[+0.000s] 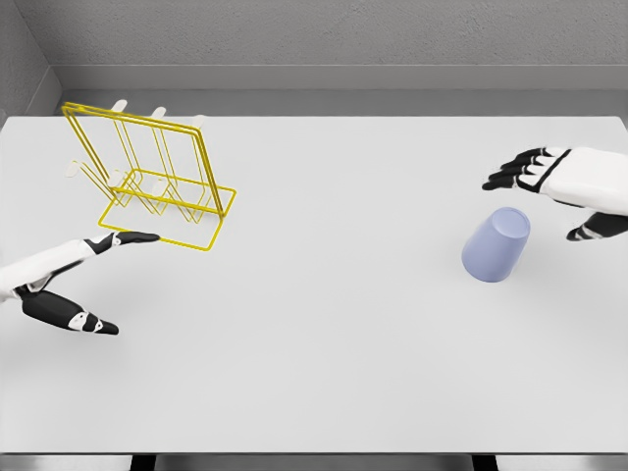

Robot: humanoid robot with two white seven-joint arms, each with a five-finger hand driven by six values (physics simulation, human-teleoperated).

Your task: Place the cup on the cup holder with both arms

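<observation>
Table comes first: a broad, matte, pale surface. On its far left stands the cup holder, a thin yellow wire rack with pale pegs, tilted and light-looking. At the right stands the cup, smooth, lavender, tapered, turned upside down. The right hand hovers just beyond it, fingers released, holding nothing. The left hand waits near the rack, fingers spread. Best to close on the cup's round wall gently, since it would probably tip.
</observation>
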